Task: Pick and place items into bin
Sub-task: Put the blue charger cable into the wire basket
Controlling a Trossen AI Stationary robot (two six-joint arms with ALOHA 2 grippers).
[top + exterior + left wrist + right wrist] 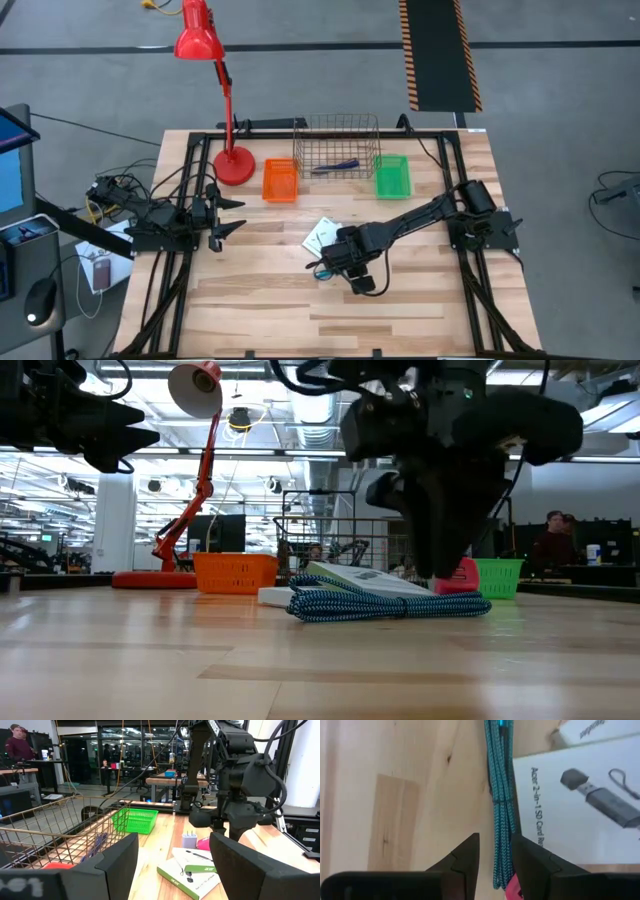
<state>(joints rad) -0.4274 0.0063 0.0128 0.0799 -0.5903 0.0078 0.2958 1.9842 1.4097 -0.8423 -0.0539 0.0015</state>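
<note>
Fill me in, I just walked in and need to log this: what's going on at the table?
The right gripper is down at the middle of the table, its fingers either side of a teal braided cable that lies beside a white card box. The cable is still on the wood. A pink item sits close by. The left gripper waits open at the left edge. A blue pen is already in the wire basket; the orange bin and green bin flank it.
</note>
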